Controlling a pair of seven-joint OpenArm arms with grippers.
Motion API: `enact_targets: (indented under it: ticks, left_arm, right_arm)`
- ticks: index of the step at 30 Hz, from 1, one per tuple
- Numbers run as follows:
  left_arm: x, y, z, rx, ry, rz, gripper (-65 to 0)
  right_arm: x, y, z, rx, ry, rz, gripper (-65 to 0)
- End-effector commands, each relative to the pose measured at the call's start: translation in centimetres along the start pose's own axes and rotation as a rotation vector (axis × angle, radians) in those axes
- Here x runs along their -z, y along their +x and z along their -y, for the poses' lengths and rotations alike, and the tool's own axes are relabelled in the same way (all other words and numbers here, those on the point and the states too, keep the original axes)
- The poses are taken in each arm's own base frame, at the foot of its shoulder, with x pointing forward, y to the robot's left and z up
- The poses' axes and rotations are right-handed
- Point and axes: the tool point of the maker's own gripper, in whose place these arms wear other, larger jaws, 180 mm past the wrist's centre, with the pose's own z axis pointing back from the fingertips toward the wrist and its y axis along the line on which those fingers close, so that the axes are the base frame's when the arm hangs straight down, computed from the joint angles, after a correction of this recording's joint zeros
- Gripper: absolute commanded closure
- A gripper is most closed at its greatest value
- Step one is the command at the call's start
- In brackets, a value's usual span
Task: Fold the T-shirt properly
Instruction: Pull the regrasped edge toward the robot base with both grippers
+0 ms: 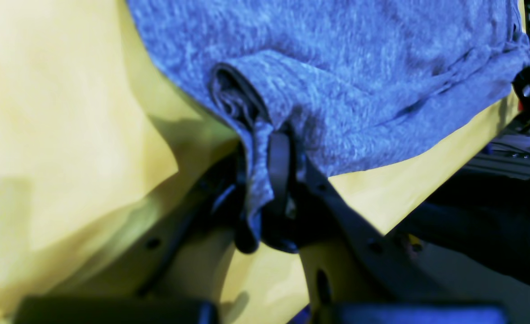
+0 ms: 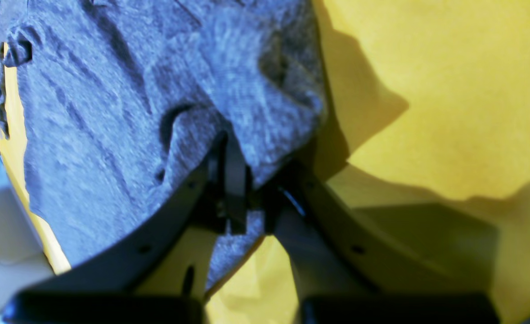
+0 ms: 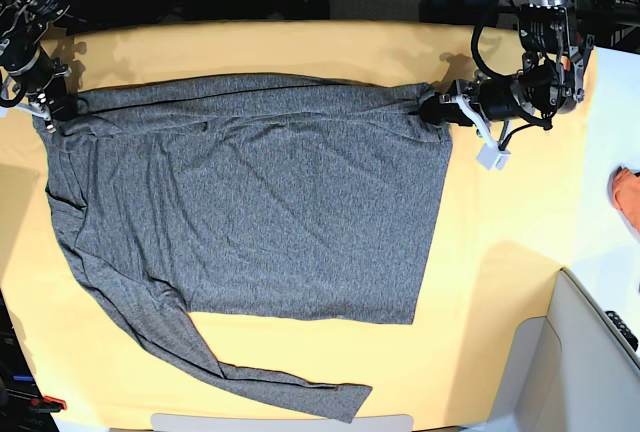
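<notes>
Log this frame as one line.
phase: grasp | left gripper: shut on T-shirt corner | right gripper: shut on opposite corner | yellow cloth: underneath

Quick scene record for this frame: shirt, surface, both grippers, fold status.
shirt: grey T-shirt spread flat, one long sleeve trailing along the near edge
surface: yellow cloth under it
left gripper: shut on a shirt edge
right gripper: shut on a shirt edge
fold status: body not yet folded

orange thing (image 3: 628, 198) cut by edge
</notes>
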Motion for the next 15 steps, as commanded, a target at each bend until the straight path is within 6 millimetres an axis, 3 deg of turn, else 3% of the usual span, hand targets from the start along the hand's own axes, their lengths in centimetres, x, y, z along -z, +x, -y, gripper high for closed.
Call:
enact_targets:
  ticks: [1, 4, 10, 15]
  left_arm:
    - [-0.7, -0.8, -0.3, 0.026, 0.024, -0.036, -0.6]
    - [-2.1, -0.7, 0.1, 0.055, 0.043, -0.006, -0.6]
    - [-4.9, -1.8, -1.8, 0.008, 0.107, 0.001, -0.6]
    - [-5.5, -2.9, -2.5, -0.023, 0.123, -0.004, -0.6]
  right_arm:
    - [-0.6, 0.1, 1.4, -0.019, -0.059, -0.016, 0.0]
    - [-1.3, 0.1, 2.2, -0.037, -0.081, -0.014, 0.0]
    - [-3.4, 0.5, 2.9, -0.110, -0.122, 0.015, 0.0]
    - [-4.1, 0.8, 3.8, -0.132, -0.152, 0.013, 0.0]
